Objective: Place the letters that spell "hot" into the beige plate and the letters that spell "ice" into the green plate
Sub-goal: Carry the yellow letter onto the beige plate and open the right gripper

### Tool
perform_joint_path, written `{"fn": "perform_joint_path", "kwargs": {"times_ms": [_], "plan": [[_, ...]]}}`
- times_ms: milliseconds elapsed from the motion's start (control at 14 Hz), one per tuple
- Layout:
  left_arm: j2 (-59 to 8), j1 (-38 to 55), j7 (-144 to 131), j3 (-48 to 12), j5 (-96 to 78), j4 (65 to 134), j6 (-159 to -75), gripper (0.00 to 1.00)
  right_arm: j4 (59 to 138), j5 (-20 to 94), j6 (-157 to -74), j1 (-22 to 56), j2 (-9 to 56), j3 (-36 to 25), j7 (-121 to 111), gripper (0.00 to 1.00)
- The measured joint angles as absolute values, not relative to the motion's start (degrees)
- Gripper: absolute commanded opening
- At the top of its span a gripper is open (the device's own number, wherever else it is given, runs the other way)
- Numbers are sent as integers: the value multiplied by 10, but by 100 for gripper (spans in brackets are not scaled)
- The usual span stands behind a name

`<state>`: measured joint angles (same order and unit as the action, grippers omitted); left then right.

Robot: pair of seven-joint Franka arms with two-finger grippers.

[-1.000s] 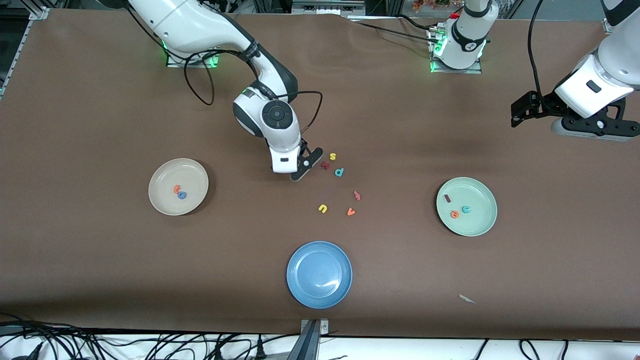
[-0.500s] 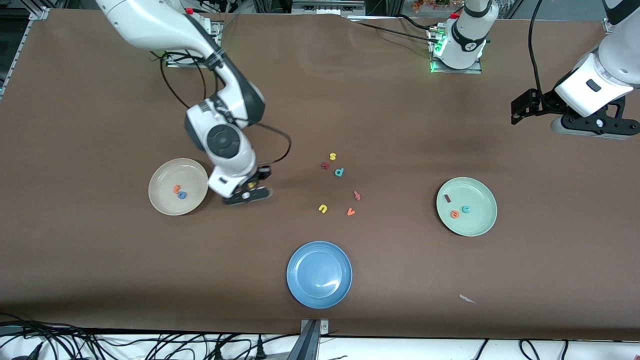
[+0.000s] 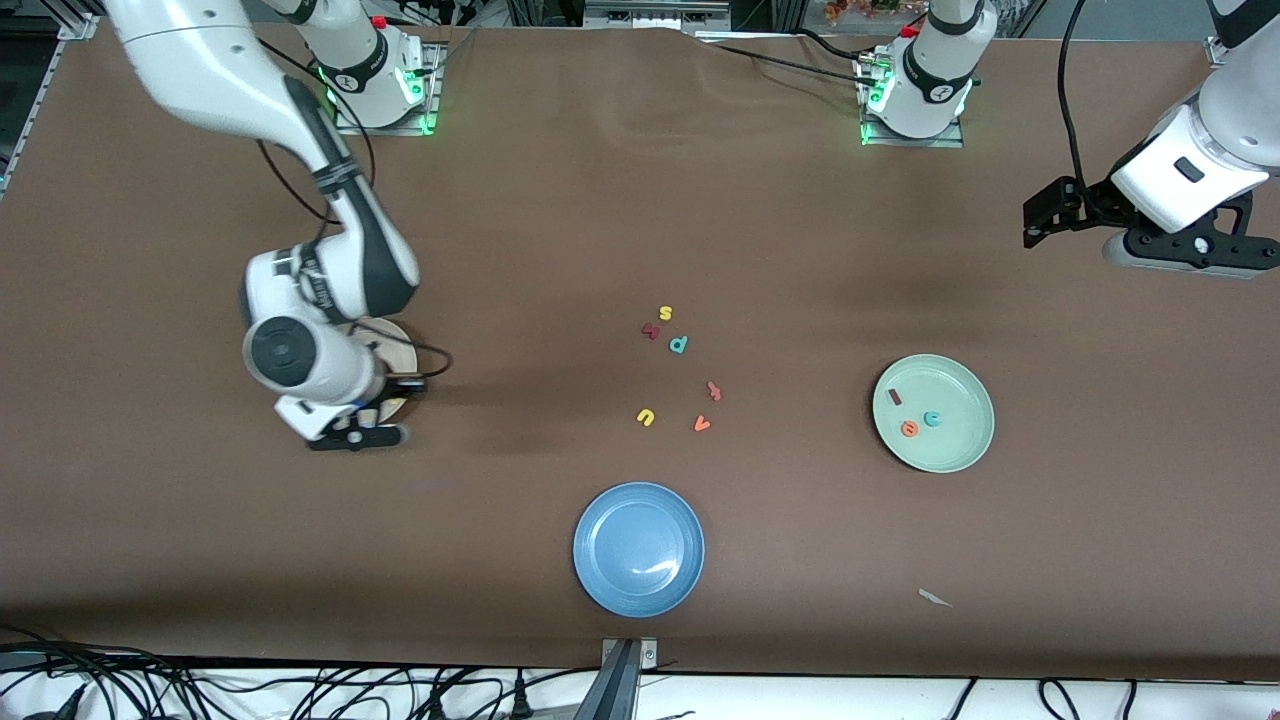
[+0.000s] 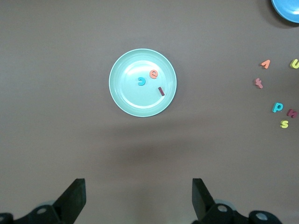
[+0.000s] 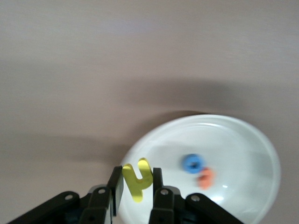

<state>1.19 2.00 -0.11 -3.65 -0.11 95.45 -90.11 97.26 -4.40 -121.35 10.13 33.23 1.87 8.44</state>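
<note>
Brown covering runs the whole length of the table (image 3: 200, 520), and the plates are spread out on it so each word has its own dish. Toward the right arm's end sits the beige plate (image 5: 252, 135), already carrying the blue o (image 5: 192, 163) and the orange t (image 5: 205, 178). The right gripper (image 5: 135, 184) hangs over that plate's rim, clenched on the yellow h (image 5: 136, 179), which stands pinched upright between the fingers; judging by this, the last letter of "hot" is about to be dropped in with the other two.

Toward the left arm's end, the green plate (image 3: 933, 412) holds the dark red i (image 3: 895, 396), the teal c (image 3: 932, 419) and the orange e (image 3: 909, 429), so "ice" looks finished. That would explain why the left gripper (image 4: 138, 198) waits high over bare table near that end, its fingers spread wide and holding nothing.

Between the plates lie the leftovers: a yellow s (image 3: 665, 313), a dark red k, a teal p (image 3: 678, 345), a red t, a yellow u (image 3: 645, 417) and an orange v (image 3: 702, 424), none needed. Nearest the front camera, the blue plate (image 3: 638, 549) holds no letters
</note>
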Motion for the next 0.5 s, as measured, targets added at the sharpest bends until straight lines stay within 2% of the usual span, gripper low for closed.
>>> {"fn": "perform_joint_path", "kwargs": {"times_ms": [71,143,286,500], "plan": [[12,20,-1,-37,-1,954,-901,100,980,-43,-1214,85,332,15,59,4],[12,20,-1,-37,-1,954,-901,100,988,-43,-1214,72,331,13,45,16],[12,20,-1,-37,-1,954,-901,100,1003,-39,-1214,57,330,11,38,100],[12,20,-1,-37,-1,954,-901,100,1010,-10,-1208,52,329,9,39,100]]}}
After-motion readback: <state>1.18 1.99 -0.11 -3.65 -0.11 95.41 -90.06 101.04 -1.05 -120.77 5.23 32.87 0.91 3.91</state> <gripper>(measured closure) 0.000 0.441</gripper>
